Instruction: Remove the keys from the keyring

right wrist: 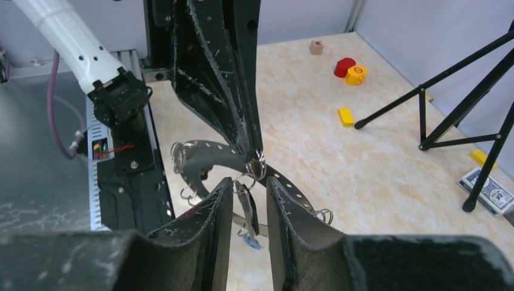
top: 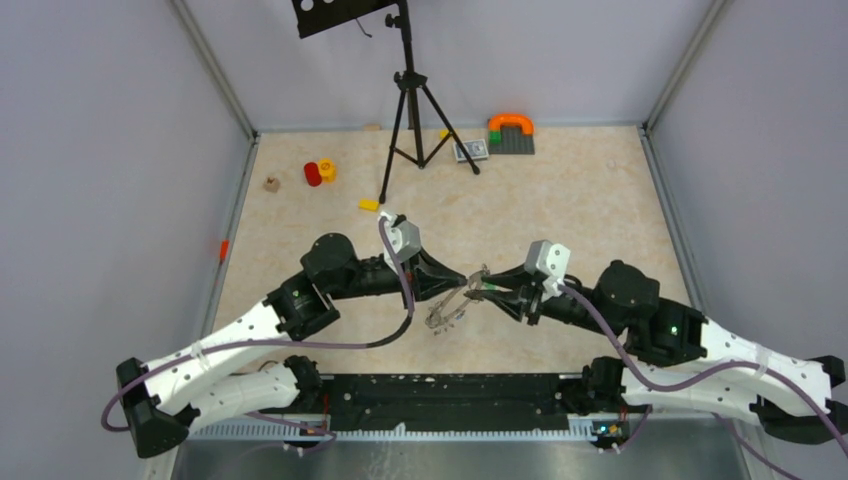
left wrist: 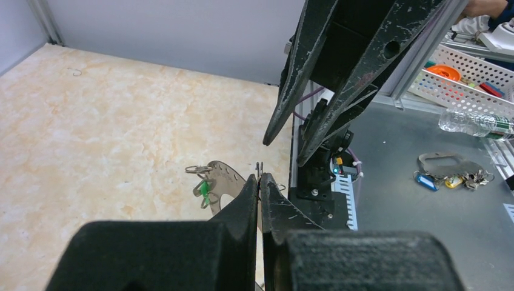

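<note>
Keyring [right wrist: 209, 151] tight in left end effector [left wrist: 259, 180]

Pale lilac walls [top: 100, 150]; beige marbled tabletop [top: 580, 200]; black tripod [top: 407, 100] near back wall.

No text, brand, number or sign legible anywhere. Patterned card [right wrist: 497, 195] lying flat on the marble-look table top [right wrist: 376, 163]: blue-grey print, too small to read. Label band on plastic bottle [left wrist: 476, 123] at the side of the grey bench [left wrist: 394, 194]: blurred, no letters made out. Yellow cylinder [right wrist: 356, 74]: round mark on top face, no characters discernible.
</note>
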Controlling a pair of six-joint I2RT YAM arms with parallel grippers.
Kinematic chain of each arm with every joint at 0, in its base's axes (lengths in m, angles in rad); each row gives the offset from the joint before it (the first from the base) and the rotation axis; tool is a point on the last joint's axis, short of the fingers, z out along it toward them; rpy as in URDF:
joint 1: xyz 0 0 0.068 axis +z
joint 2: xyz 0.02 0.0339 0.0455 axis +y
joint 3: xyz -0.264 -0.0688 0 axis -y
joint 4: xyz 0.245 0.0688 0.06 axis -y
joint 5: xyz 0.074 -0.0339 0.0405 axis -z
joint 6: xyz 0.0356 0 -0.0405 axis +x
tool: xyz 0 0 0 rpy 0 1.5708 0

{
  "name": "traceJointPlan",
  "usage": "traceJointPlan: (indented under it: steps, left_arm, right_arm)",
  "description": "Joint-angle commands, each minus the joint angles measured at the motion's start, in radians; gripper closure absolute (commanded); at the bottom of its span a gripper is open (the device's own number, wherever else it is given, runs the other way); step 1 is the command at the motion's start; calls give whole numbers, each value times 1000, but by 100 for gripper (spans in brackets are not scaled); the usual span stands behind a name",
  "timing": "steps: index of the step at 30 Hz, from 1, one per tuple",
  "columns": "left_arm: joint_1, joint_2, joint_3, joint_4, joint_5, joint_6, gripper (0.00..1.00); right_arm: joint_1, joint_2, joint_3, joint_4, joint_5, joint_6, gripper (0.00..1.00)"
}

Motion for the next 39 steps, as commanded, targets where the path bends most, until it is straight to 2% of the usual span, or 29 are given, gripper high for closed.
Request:
traceJointPlan:
  steps: [1,6,19,29,34,39]
  left_arm:
    - [1,-38,-17,119,17,-18,100]
    - [0,-48,-26,132,26,-20,100]
    - [1,-62,-31,137,28,-14,100]
    - [0,-59,-27,138,65,-10,100]
    - [1,-60,-29,127,61,-9,100]
    - [1,-77,-46,101,-16,-30,100]
  right_arm:
    - [0,-8,-56,241,42,68,74]
    - [0,-4,-78,298,20,86,73]
    - [0,9,-88,224,15,94,72]
    - [0,34,-105,234,-22,64,71]
    - [1,34,-98,232,-33,57,74]
    - [0,17,-89,160,71,56,72]
